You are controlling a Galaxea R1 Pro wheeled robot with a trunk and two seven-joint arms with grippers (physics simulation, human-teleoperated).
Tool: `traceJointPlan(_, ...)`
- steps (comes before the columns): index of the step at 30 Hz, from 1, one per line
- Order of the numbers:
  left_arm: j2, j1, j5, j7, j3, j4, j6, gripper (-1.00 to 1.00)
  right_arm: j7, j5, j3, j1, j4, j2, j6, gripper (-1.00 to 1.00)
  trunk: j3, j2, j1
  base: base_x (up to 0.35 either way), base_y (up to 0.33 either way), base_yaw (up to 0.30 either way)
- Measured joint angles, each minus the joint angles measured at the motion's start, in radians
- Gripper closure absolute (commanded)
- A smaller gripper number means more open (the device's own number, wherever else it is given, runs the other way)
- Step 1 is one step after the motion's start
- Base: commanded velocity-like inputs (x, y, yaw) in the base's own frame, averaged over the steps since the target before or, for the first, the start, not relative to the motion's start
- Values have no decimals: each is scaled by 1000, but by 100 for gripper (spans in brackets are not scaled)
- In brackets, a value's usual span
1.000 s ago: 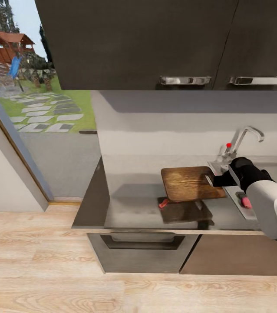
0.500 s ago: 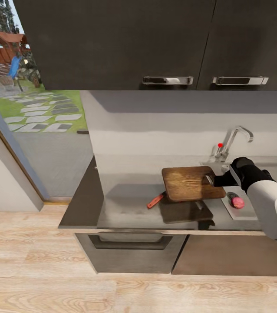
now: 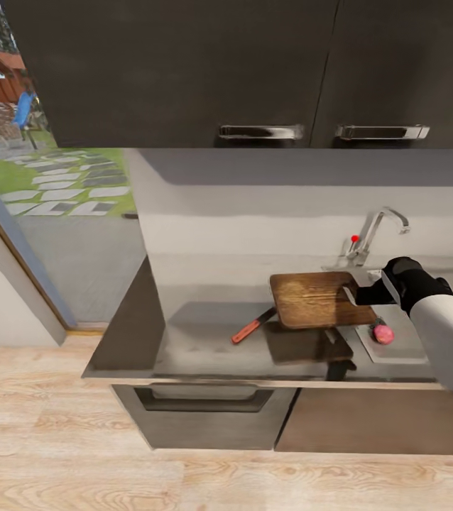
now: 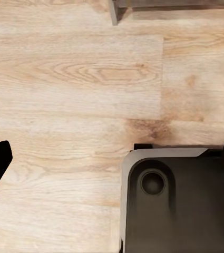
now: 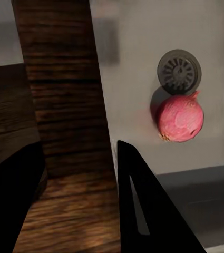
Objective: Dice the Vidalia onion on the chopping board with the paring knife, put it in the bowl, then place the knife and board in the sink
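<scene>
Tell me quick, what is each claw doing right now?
Left gripper: open, holding nothing, above the floor.
Right gripper: shut on the chopping board, lifted above the countertop.

Head high above sink [image 3: 390, 348] (wrists close)

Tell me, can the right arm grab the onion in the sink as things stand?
Probably not yet: the right gripper is shut on the chopping board, held above the countertop. The Vidalia onion lies uncovered in the sink nearby.
</scene>
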Motion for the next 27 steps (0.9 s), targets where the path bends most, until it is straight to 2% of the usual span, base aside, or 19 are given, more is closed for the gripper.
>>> traceJointPlan(8, 0, 0, 0, 0, 0, 0, 0, -100, -41, 5, 2, 0, 28, 0, -23, 100, 0, 0, 0, 52, -209, 0)
traceJointPlan(13, 0, 0, 0, 0, 0, 0, 0, -100, -49, 0, 0, 0, 32, 0, -29, 100, 0, 0, 0, 3, -31, 0)
traceJointPlan(16, 0, 0, 0, 0, 0, 0, 0, -100, -80, 3, 0, 0, 32, 0, -34, 100, 0, 0, 0, 0, -3, 0)
traceJointPlan(27, 0, 0, 0, 0, 0, 0, 0, -100, -92, -1, -1, 0, 32, 0, -36, 100, 0, 0, 0, 0, 0, 0)
